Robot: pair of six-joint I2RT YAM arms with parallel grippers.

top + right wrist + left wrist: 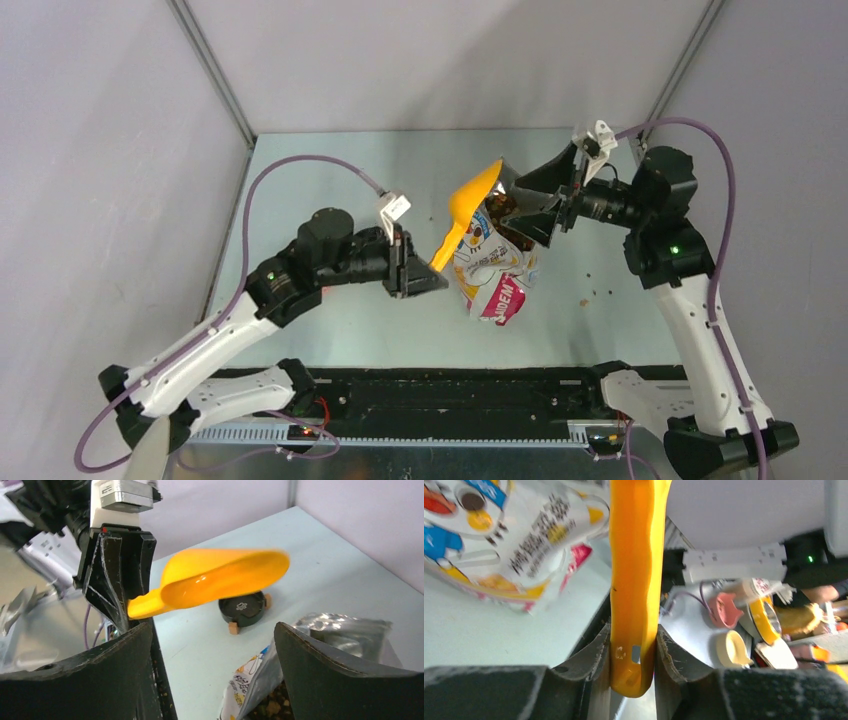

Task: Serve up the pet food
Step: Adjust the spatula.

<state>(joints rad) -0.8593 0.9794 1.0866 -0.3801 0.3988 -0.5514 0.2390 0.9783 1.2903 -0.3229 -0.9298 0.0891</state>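
Observation:
The pet food (270, 708) is brown kibble showing inside the open mouth of the cartoon-cat bag (492, 268), which lies on the table; it also shows in the top view (506, 206). My left gripper (430, 268) is shut on the handle of the yellow scoop (634, 580) and holds it in the air left of the bag, its bowl (225, 577) above the bag's mouth. I see no kibble in the scoop. My right gripper (212, 630) is open wide in the air well above the bag, touching nothing.
A black round dish on small wooden feet (242, 609) stands on the table beyond the scoop. A few loose pellets (600, 294) lie right of the bag. Grey walls close in the table's left, back and right. Clutter (734, 645) lies past the near edge.

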